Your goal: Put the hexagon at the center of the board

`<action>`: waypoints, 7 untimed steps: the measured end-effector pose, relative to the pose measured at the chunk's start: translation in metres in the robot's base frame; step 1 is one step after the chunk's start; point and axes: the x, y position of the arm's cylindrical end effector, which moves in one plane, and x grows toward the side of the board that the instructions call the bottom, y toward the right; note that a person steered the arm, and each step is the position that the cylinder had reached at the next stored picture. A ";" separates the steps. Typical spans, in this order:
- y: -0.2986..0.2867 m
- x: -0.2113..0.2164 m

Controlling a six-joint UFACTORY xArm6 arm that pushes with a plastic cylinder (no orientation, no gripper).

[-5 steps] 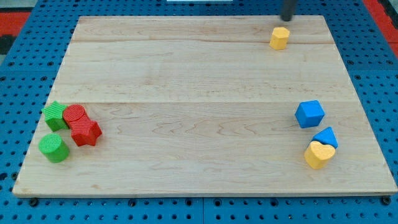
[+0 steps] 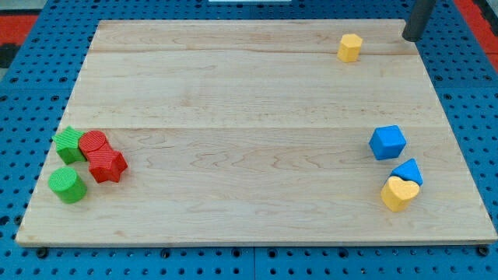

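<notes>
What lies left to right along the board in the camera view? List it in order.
Green cylinder → green star → red cylinder → red star → yellow hexagon → blue cube → my tip. The yellow heart and blue triangular block overlap, so I left them out.

Straight rod (image 2: 419, 19), dark grey to near-black, round section, smooth matte surface; my tip (image 2: 412, 38) blunt, same dark tone; upper length cut by frame

blue pegboard (image 2: 31, 93) surrounds the wooden board (image 2: 233, 101).
</notes>
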 end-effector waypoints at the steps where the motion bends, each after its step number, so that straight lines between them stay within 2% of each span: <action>1: -0.034 0.003; 4: -0.171 0.022; 6: -0.187 0.027; 7: -0.221 0.040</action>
